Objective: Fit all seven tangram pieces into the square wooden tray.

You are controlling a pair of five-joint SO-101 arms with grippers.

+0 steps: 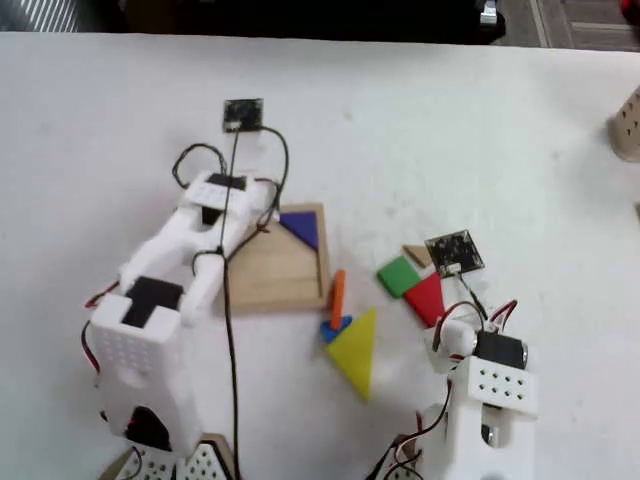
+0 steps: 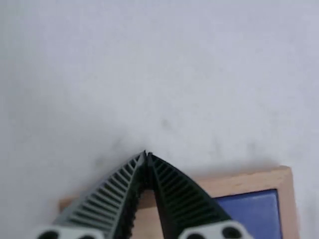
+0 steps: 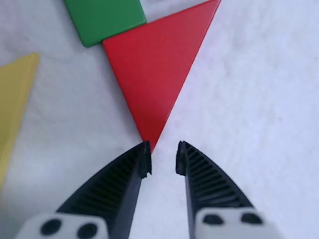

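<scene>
The square wooden tray (image 1: 262, 285) lies at the table's centre with a dark blue triangle (image 1: 301, 228) in its far right corner. My left arm (image 1: 200, 235) stretches over the tray's left side. Its gripper (image 2: 146, 157) is shut and empty, tips just past the tray's far rim (image 2: 234, 180), beside the blue triangle (image 2: 249, 211). To the right of the tray lie an orange piece (image 1: 338, 293), a small blue piece (image 1: 334, 327), a yellow triangle (image 1: 358, 348), a green square (image 1: 399, 275), a red triangle (image 1: 427, 298) and a tan piece (image 1: 416, 254). My right gripper (image 3: 162, 157) is open, low over the table, at the near corner of the red triangle (image 3: 157, 69).
A beige perforated object (image 1: 626, 125) stands at the right edge of the table. The green square (image 3: 104, 17) touches the red triangle's far side, and the yellow triangle (image 3: 15, 99) lies off to one side. White tabletop stretches behind the tray.
</scene>
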